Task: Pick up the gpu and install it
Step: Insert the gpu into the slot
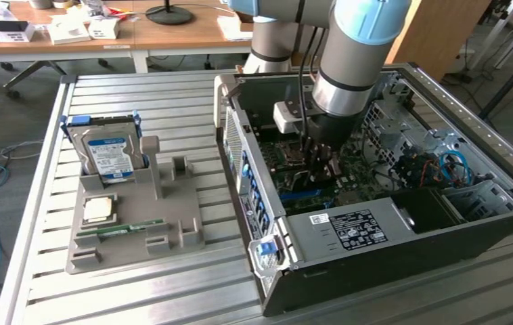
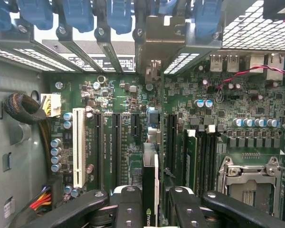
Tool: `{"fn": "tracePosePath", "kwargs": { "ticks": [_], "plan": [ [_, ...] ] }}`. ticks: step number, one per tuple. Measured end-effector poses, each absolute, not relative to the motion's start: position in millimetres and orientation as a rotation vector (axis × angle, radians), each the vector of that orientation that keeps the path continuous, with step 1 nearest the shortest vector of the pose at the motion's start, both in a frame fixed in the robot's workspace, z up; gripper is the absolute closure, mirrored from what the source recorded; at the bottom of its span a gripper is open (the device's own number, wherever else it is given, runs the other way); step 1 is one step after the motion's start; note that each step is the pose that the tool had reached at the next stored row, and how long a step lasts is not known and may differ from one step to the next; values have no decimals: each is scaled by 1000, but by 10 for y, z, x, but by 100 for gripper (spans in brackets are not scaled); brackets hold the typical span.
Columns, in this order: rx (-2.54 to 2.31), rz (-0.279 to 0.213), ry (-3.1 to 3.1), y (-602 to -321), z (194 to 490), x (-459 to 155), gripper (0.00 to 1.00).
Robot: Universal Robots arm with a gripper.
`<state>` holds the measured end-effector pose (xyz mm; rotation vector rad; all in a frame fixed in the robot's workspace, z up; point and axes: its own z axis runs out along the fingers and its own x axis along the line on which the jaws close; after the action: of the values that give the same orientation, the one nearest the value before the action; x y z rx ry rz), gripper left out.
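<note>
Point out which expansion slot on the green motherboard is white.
The long white plastic slot at the row's end; every other slot is black.

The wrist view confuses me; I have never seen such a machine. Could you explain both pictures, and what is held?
The machine is a robot arm with a gripper at its end. The exterior view, from a camera off the arm, shows it reaching into an open computer case lying on a slatted metal table. Toward the exterior view's left, a grey holder carries an upright hard drive and a flat RAM stick. The wrist view, from a camera on the wrist, looks past the black fingers at the motherboard. The fingers are closed on the gpu, seen edge-on.
</note>
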<state>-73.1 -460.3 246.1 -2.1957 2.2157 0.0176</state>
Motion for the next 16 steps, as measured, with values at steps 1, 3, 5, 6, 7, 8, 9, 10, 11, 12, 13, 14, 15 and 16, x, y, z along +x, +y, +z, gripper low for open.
{"fn": "tracePosePath", "kwargs": {
  "ticks": [1,3,5,6,7,8,9,10,11,12,13,14,15,16],
  "plan": [
    [-2196,18,2216,-4602,2458,-731,73],
    [-2196,18,2215,-4602,2456,-731,73],
    [-2196,18,2215,-4602,2456,-731,73],
    [-2196,18,2215,-4602,2456,-731,73],
    [-2196,18,2215,-4602,2456,-731,73],
    [-2196,18,2215,-4602,2454,-731,73],
    [-2195,18,2215,-4601,2449,-732,73],
    [-2195,18,2215,-4602,2445,-732,73],
    [-2196,18,2215,-4602,2445,-732,73],
    [-2196,18,2216,-4602,2444,-732,73],
    [-2196,18,2216,-4602,2444,-732,73],
    [-2196,18,2216,-4602,2444,-732,73],
    [-2196,18,2215,-4602,2443,-732,73],
    [-2195,18,2215,-4602,2439,-732,73]
  ]
}}
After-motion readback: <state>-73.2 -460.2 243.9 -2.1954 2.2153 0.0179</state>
